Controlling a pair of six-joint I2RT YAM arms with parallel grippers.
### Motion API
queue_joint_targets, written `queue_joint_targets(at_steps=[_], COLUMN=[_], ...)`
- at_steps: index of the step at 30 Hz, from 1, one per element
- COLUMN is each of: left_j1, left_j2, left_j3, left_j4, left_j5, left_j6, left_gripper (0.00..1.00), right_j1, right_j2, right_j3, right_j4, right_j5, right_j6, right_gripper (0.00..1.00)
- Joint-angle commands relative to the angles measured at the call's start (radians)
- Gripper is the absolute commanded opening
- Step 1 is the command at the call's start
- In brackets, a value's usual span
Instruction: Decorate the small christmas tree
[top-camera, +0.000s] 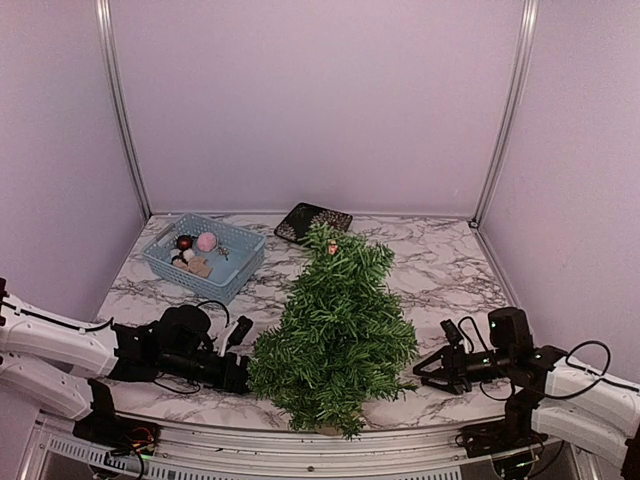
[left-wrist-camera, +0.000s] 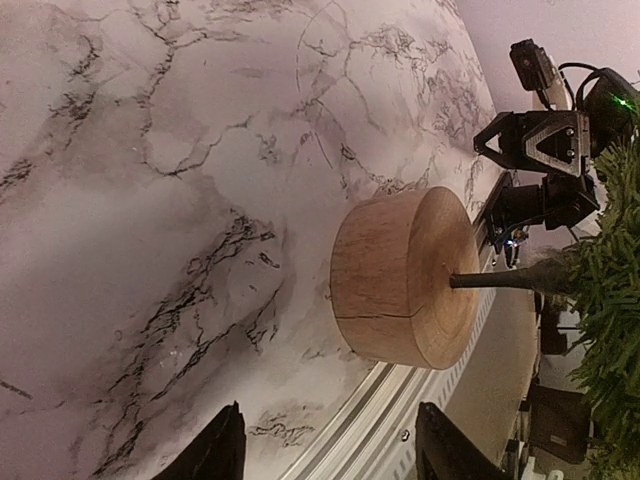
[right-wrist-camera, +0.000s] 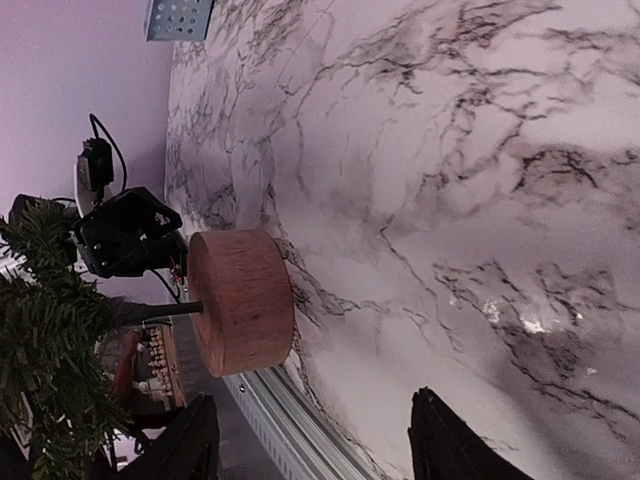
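The small christmas tree (top-camera: 338, 335) stands upright near the table's front edge, dark green and conical. A small reddish ornament (top-camera: 333, 247) hangs near its top. Its tan round stump base (left-wrist-camera: 400, 280) shows in the left wrist view and again as the stump (right-wrist-camera: 240, 300) in the right wrist view. My left gripper (top-camera: 243, 355) lies low at the tree's left side, open, with nothing between its fingers (left-wrist-camera: 222, 455). My right gripper (top-camera: 425, 370) is low at the tree's right side, also open and empty, a short gap from the branches. Both point at the stump without touching it.
A blue plastic basket (top-camera: 240, 268) holding several ornaments, among them a pink ball (top-camera: 206, 241), sits at the back left. A dark patterned tray (top-camera: 313, 222) lies behind the tree. The table's metal front rail (left-wrist-camera: 400, 400) runs right beside the stump.
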Motion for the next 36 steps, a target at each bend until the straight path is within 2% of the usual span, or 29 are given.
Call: queue_joint_targets(at_steps=[1,7,13,22,36], left_j1=[-0.045,-0.085,-0.119,-0.158,-0.161], left_j2=[0.093,0.181,0.258,0.353,0.415], left_j3=[0.031,0.068,0.057,0.088,0.09], left_j4=[0.156,0.232,0.325,0.405,0.472], left_j5=[0.027,0.051,0.077,0.1,0.109], left_j6=[-0.057,-0.066,-0.093,-0.111,-0.134], left_gripper=[0.57,0.53,0.49,0.45,0.38], right_j1=[0.113,0.289,0.396,0.489,0.556], right_j2=[0.048,0.167,0.232,0.367,0.604], right_j3=[0.002,-0.005,-0.008,-0.009,0.068], right_j4=[0.175,0.342,0.459,0.601,0.762], right_j5=[0.037,0.11,0.158,0.192,0.169], right_j6=[0.116,0.185,0.249,0.29,0.288], right_gripper=[0.61,0.56,0.53,0.48,0.44])
